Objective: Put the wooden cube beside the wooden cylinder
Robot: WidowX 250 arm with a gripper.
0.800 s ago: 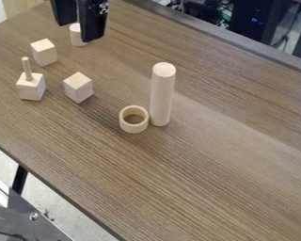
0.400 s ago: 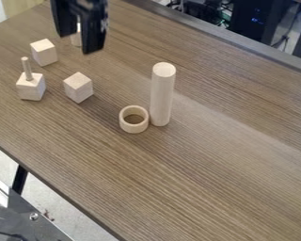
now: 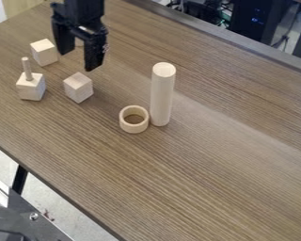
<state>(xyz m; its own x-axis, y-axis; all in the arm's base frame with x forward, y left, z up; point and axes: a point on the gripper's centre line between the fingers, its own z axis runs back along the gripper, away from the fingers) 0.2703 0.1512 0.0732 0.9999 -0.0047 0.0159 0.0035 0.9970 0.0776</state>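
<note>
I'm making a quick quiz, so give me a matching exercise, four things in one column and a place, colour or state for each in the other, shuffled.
1. Gripper
2. Tall cylinder
3. Ring
4. Peg

A. Standing on a block
B. Black, fingers apart
C. Low and hollow
D. Upright, right of the ring in the image

Pairs: 1-B, 2-D, 3-C, 4-A

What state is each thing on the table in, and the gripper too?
Gripper: open, empty, above the table
Tall cylinder: upright
Ring: flat, hole facing up, right beside the tall cylinder
Nearer plain cube: flat on the table
Farther plain cube: same
Pegged cube: peg pointing up
</note>
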